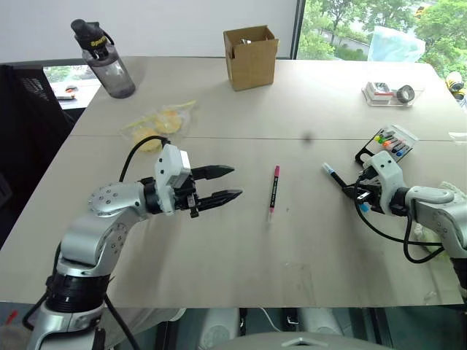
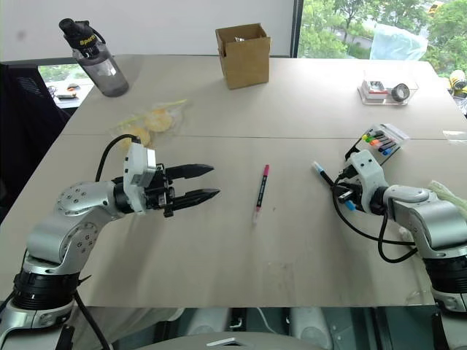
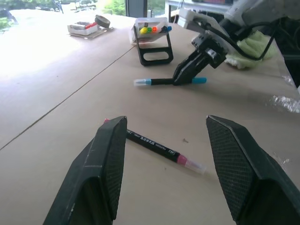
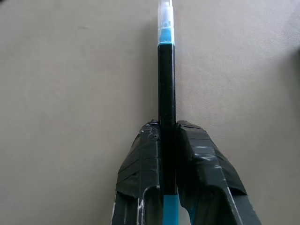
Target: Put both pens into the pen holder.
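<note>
two pens lay on the pale table (image 1: 219,270). the right gripper (image 1: 359,191) was pressed together on the blue-capped pen (image 4: 166,84), pinching its black barrel, white end pointing toward the middle of the table. just beyond it to the far right stood the pen holder (image 1: 389,144), coloured marker ends showing. the magenta-capped pen (image 1: 274,191) lay free at the centre, and left of it the left gripper (image 1: 222,184) hung with fingers spread, holding nothing

Right tool (image 4: 167,136) clamped on blue-capped pen (image 4: 166,79), black barrel lying against pale bench (image 4: 70,93).
</note>
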### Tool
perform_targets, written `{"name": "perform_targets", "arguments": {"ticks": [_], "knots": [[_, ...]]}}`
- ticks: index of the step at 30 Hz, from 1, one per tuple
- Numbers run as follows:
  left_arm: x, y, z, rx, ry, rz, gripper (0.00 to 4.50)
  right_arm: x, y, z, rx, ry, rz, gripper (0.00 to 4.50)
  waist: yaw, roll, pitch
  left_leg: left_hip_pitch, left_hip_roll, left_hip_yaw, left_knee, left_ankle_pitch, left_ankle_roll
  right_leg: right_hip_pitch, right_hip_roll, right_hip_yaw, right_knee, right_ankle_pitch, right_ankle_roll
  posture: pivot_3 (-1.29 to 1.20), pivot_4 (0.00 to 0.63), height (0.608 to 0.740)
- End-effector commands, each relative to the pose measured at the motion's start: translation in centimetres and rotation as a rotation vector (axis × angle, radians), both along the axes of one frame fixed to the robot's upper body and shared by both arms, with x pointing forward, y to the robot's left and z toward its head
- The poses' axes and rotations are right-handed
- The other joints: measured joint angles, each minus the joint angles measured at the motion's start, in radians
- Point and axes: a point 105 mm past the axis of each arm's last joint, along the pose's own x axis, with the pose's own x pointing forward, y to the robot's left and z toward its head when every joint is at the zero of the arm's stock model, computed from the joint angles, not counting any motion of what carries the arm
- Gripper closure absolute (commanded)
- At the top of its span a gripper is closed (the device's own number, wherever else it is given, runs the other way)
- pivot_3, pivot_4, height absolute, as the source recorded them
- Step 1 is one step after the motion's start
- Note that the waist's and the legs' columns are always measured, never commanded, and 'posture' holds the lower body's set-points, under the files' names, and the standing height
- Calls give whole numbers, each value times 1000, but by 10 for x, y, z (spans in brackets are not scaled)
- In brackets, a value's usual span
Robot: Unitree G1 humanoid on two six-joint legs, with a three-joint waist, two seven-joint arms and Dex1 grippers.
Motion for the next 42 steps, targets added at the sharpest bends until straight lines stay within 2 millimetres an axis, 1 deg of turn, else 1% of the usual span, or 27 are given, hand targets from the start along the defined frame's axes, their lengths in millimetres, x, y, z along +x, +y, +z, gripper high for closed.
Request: {"name": "perform_targets", "arguments": {"ticks": [1, 3, 5, 8, 10, 12, 16, 19, 22, 26, 33, 34, 35, 37, 39, 40, 41, 42], "knots": [[12, -1, 25, -317, 109, 94, 1747, -9, 31, 47, 223, -159, 132, 4465, 0, 0, 0, 0, 0, -1, 1, 0, 0, 0, -1, 0, 0, 0, 0, 0, 150, 736], [14, -7, 33, -487, 192, 99, 1747, -19, 49, 62, 326, -220, 216, 4465, -2, 0, 0, -1, 1, -1, 1, 0, 0, 0, -3, 0, 1, 1, 1, 0, 150, 736], [19, -10, 33, -600, 273, 121, 1747, -31, 65, 76, 417, -287, 304, 4465, -2, -1, 0, -1, 1, -2, 2, 0, 0, 0, -3, 0, 1, 1, 2, 0, 150, 736], [24, -17, 32, -672, 343, 131, 1747, -46, 83, 79, 463, -271, 389, 4465, -2, -1, 0, 0, 1, -2, 2, 0, 0, 0, -3, 0, 2, 1, 2, 0, 150, 736], [23, -22, 34, -695, 368, 107, 1747, -51, 91, 80, 471, -268, 422, 4465, -2, -1, 0, 0, 0, -2, 2, 0, 0, 1, -3, 0, 2, 2, 2, 0, 150, 736], [20, -29, 35, -691, 387, 68, 1747, -54, 99, 83, 490, -273, 448, 4465, -2, -1, 0, 1, 0, -2, 3, 0, 0, 1, -2, 0, 2, 2, 2, 0, 150, 736], [13, -35, 35, -680, 412, 7, 1747, -56, 108, 88, 509, -280, 480, 4465, -3, -1, 0, 1, -1, -2, 4, 0, 0, 2, 1, 0, 4, 2, 2, 0, 150, 736], [5, -39, 31, -649, 430, -32, 1747, -59, 114, 89, 509, -274, 518, 4465, -3, -1, -1, 1, -1, -2, 4, 0, 0, 2, 1, 0, 4, 2, 2, 0, 150, 736], [2, -42, 28, -618, 431, -46, 1747, -62, 119, 91, 503, -272, 551, 4465, -3, -1, -1, 1, -1, -2, 4, 0, 0, 2, 1, 0, 4, 2, 2, 0, 150, 736], [2, -43, 24, -598, 437, -48, 1747, -64, 123, 93, 500, -275, 576, 4465, -2, -1, -1, 1, -1, -2, 4, 0, 0, 2, 1, 0, 4, 2, 2, 0, 150, 736], [-7, -45, 24, -583, 435, -95, 1747, -72, 133, 92, 497, -253, 636, 4465, -2, -1, -1, 1, -1, -2, 5, 0, 0, 2, 1, 0, 4, 2, 2, 0, 150, 736], [-7, -45, 25, -587, 432, -99, 2262, -73, 134, 91, 498, -251, 640, 4500, -2, -1, -1, 1, -1, -2, 5, 0, 0, 2, 1, 0, 4, 2, 2, 0, 150, 736], [-8, -45, 27, -594, 430, -107, 2468, -73, 135, 91, 498, -249, 642, 4500, -2, -1, -1, 1, -1, -2, 5, 0, 0, 2, 1, 0, 4, 2, 2, 0, 150, 736], [-11, -45, 29, -590, 424, -129, 3298, -73, 135, 91, 497, -245, 642, 4500, -2, -1, -1, 1, -1, -2, 5, 0, 0, 2, 1, 0, 4, 2, 2, 0, 150, 736], [-12, -46, 29, -576, 418, -138, 4316, -72, 135, 91, 494, -244, 643, 4500, -2, -1, -1, 1, -1, -2, 5, 0, 0, 2, 1, 0, 4, 2, 2, 0, 150, 736], [-11, -46, 28, -571, 415, -136, 4419, -72, 135, 91, 493, -243, 644, 4500, -2, -1, -1, 1, -1, -2, 5, 0, 0, 2, 1, 0, 4, 2, 2, 0, 150, 736], [-11, -45, 28, -568, 413, -134, 4419, -72, 135, 91, 490, -243, 645, 4500, -2, -1, -1, 1, -1, -2, 5, 0, 0, 2, 1, 0, 4, 2, 2, 0, 150, 736], [-10, -45, 28, -564, 410, -132, 4500, -72, 135, 91, 487, -242, 645, 3555, -2, -1, -1, 1, -1, -2, 5, 0, 0, 2, 1, 0, 4, 2, 2, 0, 150, 736]]}}
